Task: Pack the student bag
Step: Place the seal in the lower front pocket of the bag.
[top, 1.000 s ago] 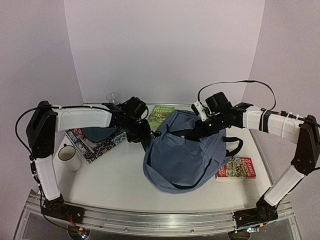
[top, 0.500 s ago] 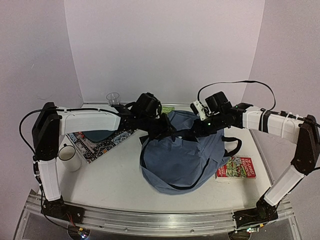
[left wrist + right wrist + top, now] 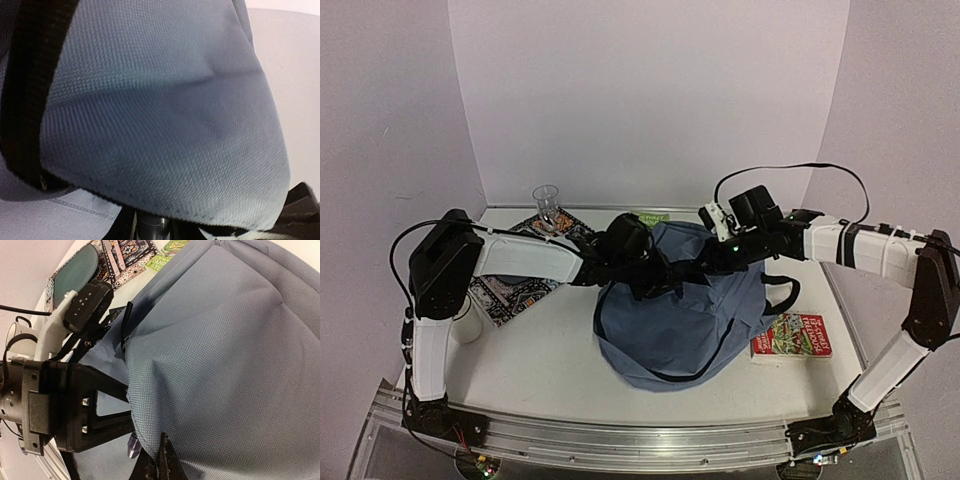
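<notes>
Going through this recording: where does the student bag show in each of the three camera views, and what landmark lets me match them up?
Top external: the student bag lies at the centre, between the two arms.
Left wrist: the bag's grey-blue fabric fills nearly the whole picture, seen very close.
Right wrist: the bag covers the right and centre of the picture.
Shared landmark: the white table, seen at the right edge in the left wrist view and at upper left in the right wrist view.
</notes>
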Robot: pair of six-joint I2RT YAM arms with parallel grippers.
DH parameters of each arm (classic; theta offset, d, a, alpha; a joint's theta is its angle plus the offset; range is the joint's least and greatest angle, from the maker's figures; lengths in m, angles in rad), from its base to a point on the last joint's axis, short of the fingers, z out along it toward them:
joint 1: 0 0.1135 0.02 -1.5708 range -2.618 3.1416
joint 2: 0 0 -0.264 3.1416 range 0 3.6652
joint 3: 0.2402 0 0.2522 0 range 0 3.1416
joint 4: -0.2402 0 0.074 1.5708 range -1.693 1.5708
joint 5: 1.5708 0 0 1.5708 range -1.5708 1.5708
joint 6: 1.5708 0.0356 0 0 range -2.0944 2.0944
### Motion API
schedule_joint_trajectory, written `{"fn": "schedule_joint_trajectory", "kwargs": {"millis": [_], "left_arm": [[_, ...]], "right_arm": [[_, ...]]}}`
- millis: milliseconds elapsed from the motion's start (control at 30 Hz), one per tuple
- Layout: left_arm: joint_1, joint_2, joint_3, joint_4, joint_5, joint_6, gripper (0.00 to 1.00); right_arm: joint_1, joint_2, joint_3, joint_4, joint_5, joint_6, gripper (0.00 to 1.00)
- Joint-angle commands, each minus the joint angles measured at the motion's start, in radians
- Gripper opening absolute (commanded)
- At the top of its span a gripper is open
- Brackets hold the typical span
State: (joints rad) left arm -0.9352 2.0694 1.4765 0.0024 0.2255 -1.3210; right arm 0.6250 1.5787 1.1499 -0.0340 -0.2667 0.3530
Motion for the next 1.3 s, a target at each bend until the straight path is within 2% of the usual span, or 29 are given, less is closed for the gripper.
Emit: {"fn": "schedule_joint_trajectory", "kwargs": {"millis": [0, 167, 300, 600, 833, 1000, 1267], "left_arm": [[0.003, 0.0, -0.014, 0.152, -0.085, -0.119, 0.15], [0.007, 0.0, 0.007, 0.171, -0.202, -0.168, 0.16], [0.007, 0.026, 0.03, 0.17, -0.281, -0.197, 0.23], [0.007, 0.07, 0.052, 0.17, -0.337, -0.223, 0.35], [0.006, 0.021, 0.022, 0.168, -0.347, -0.204, 0.51], [0.005, 0.011, 0.005, 0.195, -0.321, -0.297, 0.47], [0.003, 0.038, 0.063, 0.36, -0.221, -0.36, 0.38]], "right_arm": [[0.022, -0.025, -0.019, 0.064, -0.068, 0.033, 0.0], [0.032, -0.034, -0.039, 0.073, -0.073, 0.043, 0.0], [0.036, -0.031, -0.045, 0.078, -0.078, 0.045, 0.0], [0.039, -0.022, -0.046, 0.083, -0.085, 0.044, 0.0], [0.039, -0.023, -0.056, 0.083, -0.067, 0.037, 0.0], [0.039, -0.012, -0.055, 0.089, -0.081, 0.041, 0.0], [0.039, -0.013, -0.056, 0.094, -0.082, 0.04, 0.0]]}}
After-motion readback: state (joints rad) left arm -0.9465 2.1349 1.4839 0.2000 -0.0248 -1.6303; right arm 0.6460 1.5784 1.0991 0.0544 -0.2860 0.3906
